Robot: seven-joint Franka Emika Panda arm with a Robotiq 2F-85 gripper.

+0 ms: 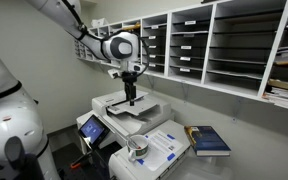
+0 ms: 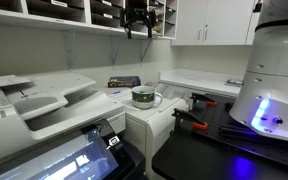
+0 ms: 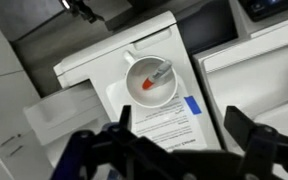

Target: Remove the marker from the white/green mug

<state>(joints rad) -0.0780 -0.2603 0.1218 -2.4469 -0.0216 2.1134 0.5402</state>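
The white/green mug (image 3: 134, 92) stands on a white cabinet top, seen from above in the wrist view. The marker (image 3: 156, 78) lies slanted inside it, red end down. The mug also shows in both exterior views (image 1: 136, 146) (image 2: 144, 97); the marker can be made out in one of them. My gripper (image 3: 181, 130) is open and empty, its two dark fingers spread at the bottom of the wrist view. It hangs high above the mug in both exterior views (image 1: 131, 97) (image 2: 137, 30), well clear of it.
A printed sheet (image 3: 169, 118) with a blue tab lies beside the mug. A dark blue book (image 1: 210, 140) lies near it. A large printer (image 1: 124, 106) stands alongside. Wall shelves (image 1: 214, 45) run behind. Red-handled tools (image 2: 189, 118) lie on the black bench.
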